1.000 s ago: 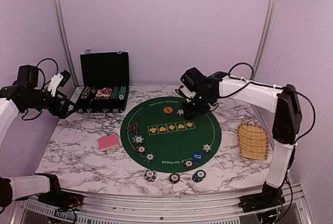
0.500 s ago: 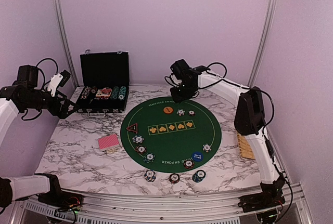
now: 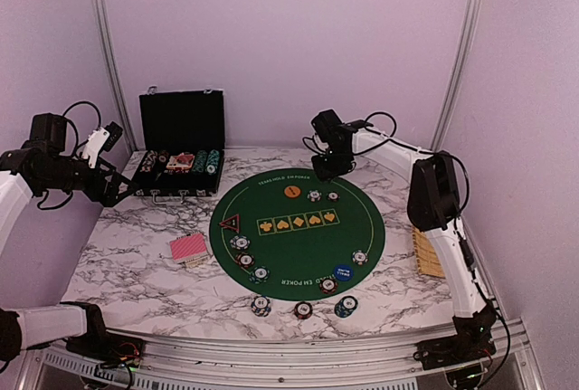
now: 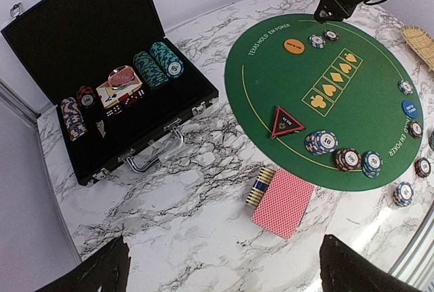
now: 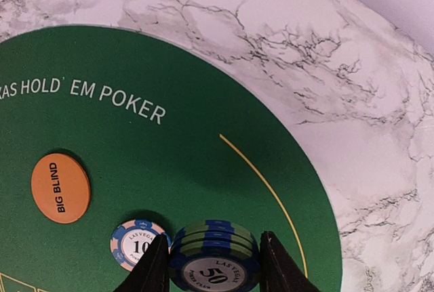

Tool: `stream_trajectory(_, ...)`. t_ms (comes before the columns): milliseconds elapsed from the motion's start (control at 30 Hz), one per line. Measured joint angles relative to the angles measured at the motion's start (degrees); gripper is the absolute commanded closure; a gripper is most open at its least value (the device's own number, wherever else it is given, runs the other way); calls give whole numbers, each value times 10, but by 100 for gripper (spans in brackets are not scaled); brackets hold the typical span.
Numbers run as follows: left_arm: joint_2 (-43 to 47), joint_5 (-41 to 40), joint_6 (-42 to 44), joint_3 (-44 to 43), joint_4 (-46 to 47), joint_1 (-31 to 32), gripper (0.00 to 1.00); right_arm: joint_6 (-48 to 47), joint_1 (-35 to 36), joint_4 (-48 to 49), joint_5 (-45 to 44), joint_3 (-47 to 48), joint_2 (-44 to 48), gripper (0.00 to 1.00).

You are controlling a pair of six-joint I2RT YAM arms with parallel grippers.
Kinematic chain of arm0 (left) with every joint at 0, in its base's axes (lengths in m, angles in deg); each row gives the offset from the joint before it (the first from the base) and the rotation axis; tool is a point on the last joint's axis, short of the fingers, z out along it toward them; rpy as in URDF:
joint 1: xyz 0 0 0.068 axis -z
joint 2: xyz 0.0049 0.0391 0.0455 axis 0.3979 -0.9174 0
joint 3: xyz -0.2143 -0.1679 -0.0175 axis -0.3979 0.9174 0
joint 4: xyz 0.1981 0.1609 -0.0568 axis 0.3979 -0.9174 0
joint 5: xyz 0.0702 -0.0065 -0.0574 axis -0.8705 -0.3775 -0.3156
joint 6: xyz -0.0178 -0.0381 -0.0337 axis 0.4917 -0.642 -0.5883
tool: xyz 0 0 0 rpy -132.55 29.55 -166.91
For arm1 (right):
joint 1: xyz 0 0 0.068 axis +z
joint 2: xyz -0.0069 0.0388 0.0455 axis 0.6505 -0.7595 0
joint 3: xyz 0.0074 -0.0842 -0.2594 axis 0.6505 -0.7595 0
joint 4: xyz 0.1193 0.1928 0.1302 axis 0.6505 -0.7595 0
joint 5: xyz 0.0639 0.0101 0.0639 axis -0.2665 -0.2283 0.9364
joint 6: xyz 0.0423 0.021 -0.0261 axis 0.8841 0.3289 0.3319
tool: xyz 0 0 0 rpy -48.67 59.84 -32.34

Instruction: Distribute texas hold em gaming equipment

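My right gripper is shut on a short stack of blue-green "50" chips, held above the far edge of the round green mat. Beside it on the mat lie a blue-white "10" chip and the orange Big Blind button. The triangular red-black marker and the blue button also lie on the mat. Several chip stacks ring its near side. Red-backed cards rest on the marble to its left. My left gripper hangs open high over the left side of the table.
The open black chip case, with chips and cards inside, stands at the back left. A wicker basket at the right edge is partly hidden by my right arm. A small gold-edged stack touches the cards.
My right gripper has moved back and down from the far chips to the mat's far edge, still holding the stack. Two chips there now show uncovered. The left arm has not moved.
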Motion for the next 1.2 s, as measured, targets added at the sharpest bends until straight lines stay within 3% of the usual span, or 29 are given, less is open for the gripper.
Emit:
stream_trajectory(600, 0, -4, 0, 0, -3, 0, 1, -4, -2, 15, -1, -7, -29, 84)
stream_trajectory(1000, 2, -4, 0, 0, -3, 0, 1, -19, -17, 35, -23, -171, 116, 84)
stream_trajectory(1200, 2, -4, 0, 0, -3, 0, 1, -21, -23, 57, -23, -255, 146, 85)
